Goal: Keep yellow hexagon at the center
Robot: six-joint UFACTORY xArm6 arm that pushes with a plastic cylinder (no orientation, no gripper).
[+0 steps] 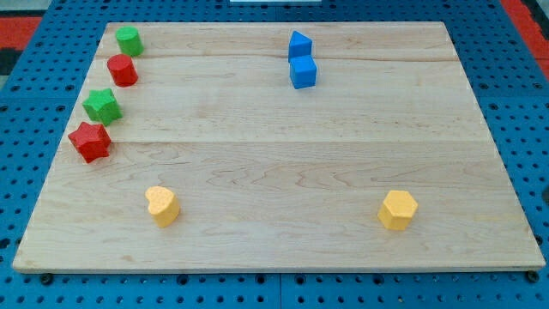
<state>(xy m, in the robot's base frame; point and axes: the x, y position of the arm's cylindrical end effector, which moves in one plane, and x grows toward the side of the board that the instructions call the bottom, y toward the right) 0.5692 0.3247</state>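
Note:
The yellow hexagon [398,210] sits near the view's bottom right of the wooden board [283,146]. A yellow heart-shaped block [161,206] sits at the bottom left. Only a sliver of my rod's tip shows at the right edge of the camera view.
Along the view's left edge stand a green cylinder [129,40], a red cylinder [123,70], a green star [102,106] and a red star [90,142]. A blue triangular block [299,44] touches a blue cube [303,73] at the top, right of centre. A blue pegboard [523,103] surrounds the board.

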